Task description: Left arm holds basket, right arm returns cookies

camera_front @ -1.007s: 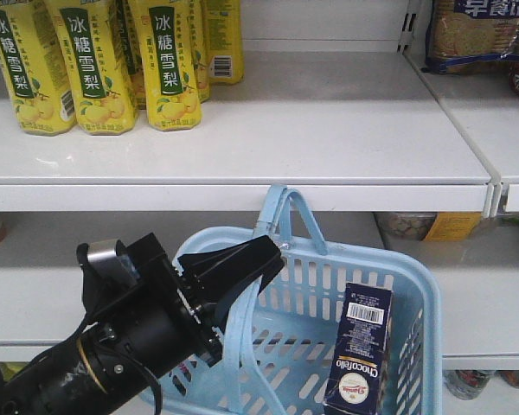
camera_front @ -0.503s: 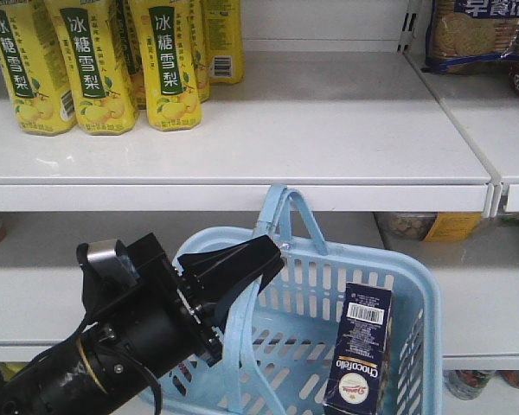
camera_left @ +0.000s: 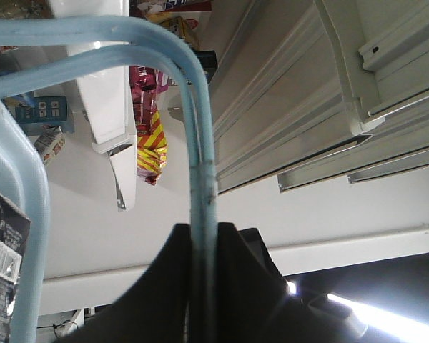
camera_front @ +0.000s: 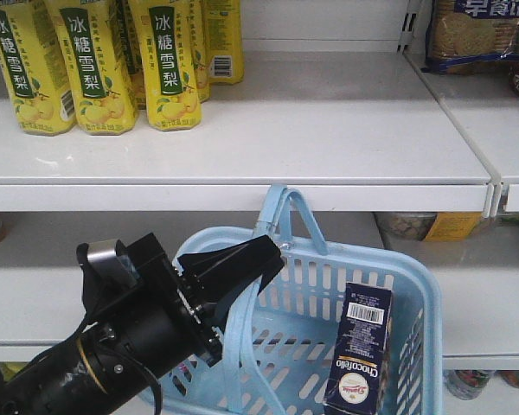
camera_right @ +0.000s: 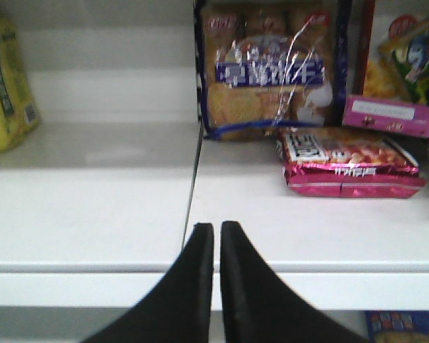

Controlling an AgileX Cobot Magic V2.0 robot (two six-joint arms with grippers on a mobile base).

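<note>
**Inspector:** The left end effector (camera_left: 200,286) has its black pointed fingers clamped on the hoop handles (camera_left: 198,179) of the light blue slotted plastic shopping basket (camera_front: 415,278). In the wrist view the handle strip runs straight between them. The right end effector (camera_right: 216,239) has its fingers drawn nearly together with only a slit between, and it holds nothing. It faces the lip of a white shelf.

**Reviewer:** Where is the item?

**Inspector:** The dark navy rectangular cookie carton (camera_front: 361,350) stands on end inside the basket at its right side, slightly tilted, with the barcode end uppermost. It is apart from both end effectors.

**Reviewer:** How will it handle?

**Inspector:** In my judgement it is light, stiff cardboard with a smooth print, and it will crush if over-squeezed. I recommend gripping across the two broad faces near the upper end, with moderate force. The right fingers must widen first.

**Reviewer:** What about clearances?

**Inspector:** The basket wall sits close on the carton's right, and the open room is on its left. The far ends of the held handles rise from the far rim, their top overlapping the white shelf edge (camera_front: 372,197) in view. Any lift should clear that lip. The shelf board shows bare room to the right of the yellow drink bottles (camera_front: 169,60) and in front of the clear-wrapped biscuit bag (camera_right: 272,71) and the pink snack pack (camera_right: 352,163).
</note>
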